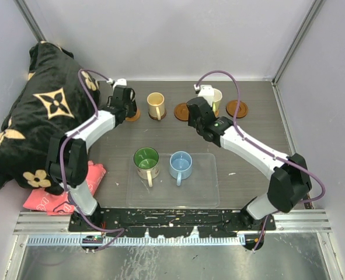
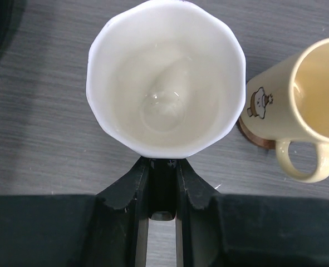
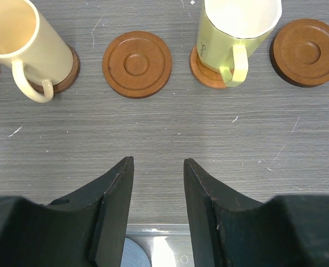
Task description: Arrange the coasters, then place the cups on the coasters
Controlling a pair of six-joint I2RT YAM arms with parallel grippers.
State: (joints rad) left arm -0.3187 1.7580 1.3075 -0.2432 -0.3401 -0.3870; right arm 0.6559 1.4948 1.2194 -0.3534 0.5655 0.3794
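Top view, left arm: your left end effector point(image 1: 127, 107) is at the far-left coaster point(image 1: 135, 117).
Top view, cups: yellow-tan cup point(image 1: 156, 105) and cream cup point(image 1: 215, 98) each stand on a coaster; green cup point(image 1: 146, 158) and blue cup point(image 1: 180, 164) are in the clear tray point(image 1: 207, 192).
Left wrist: jaws together, clamped on the handle of the black cup point(image 2: 164, 83).
Right wrist: your right end effector point(image 3: 158, 164) stands apart, gripping nothing, above the tabletop point(image 3: 164, 130), near an empty coaster point(image 3: 137, 64).

The table point(image 1: 254, 146) is grey wood-grain, the cloth point(image 1: 38, 116) black with tan flower motifs, the rag point(image 1: 49, 195) pink. The coasters point(image 3: 137, 64) are brown with ringed faces. The green cup point(image 1: 146, 158) is green inside, the blue cup point(image 1: 180, 163) light blue, the cream cup point(image 2: 314, 100) bears a small brown-and-white figure, the yellow cup point(image 3: 237, 25) is pale yellow-green, and the white cup point(image 2: 164, 78) is white inside.
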